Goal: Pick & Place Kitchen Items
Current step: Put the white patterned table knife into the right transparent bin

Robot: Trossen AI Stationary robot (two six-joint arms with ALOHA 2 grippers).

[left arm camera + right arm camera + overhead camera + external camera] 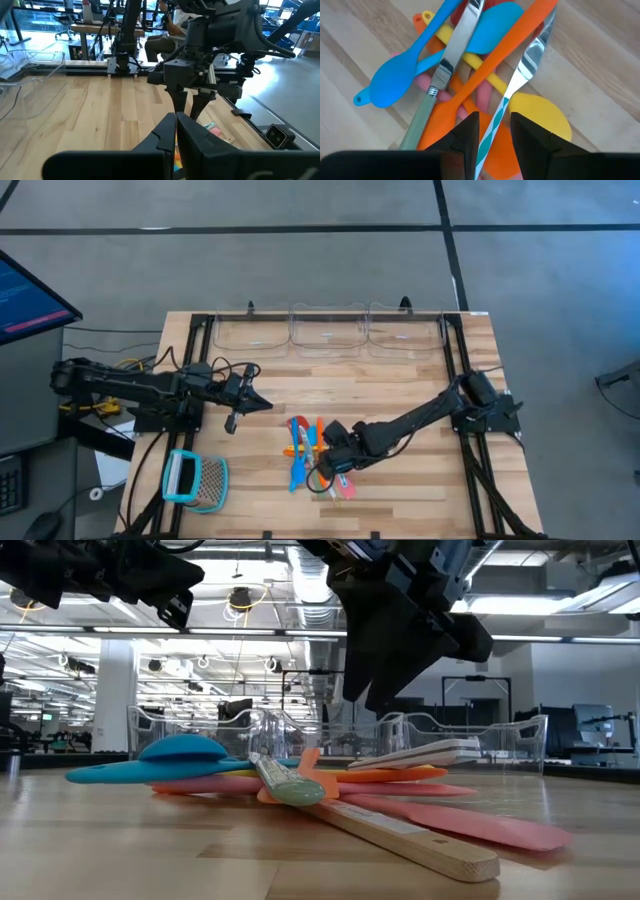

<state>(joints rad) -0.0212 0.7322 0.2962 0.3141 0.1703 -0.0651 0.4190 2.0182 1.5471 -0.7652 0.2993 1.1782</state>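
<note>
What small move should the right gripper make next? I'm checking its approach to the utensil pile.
Probably lower straight down and close. The right gripper hangs open over the utensil pile, and the knife with the teal-striped handle runs into the gap between its fingers; that handle lies on top, so it looks the easiest piece to take. The left gripper waits shut, off to the side.

Table [400,380] is pale butcher-block wood, smooth with a low sheen; the bins [328,330] at its far edge are clear glossy plastic. Blue spoon [395,85], orange spatula [485,65] and yellow spoon [545,112] look like matt, smooth plastic or silicone; both knife [455,45] blades are shiny polished metal. Teal-framed mesh tool [195,480] has dull metal mesh; one spatula handle [410,835] is bare light wood.
</note>
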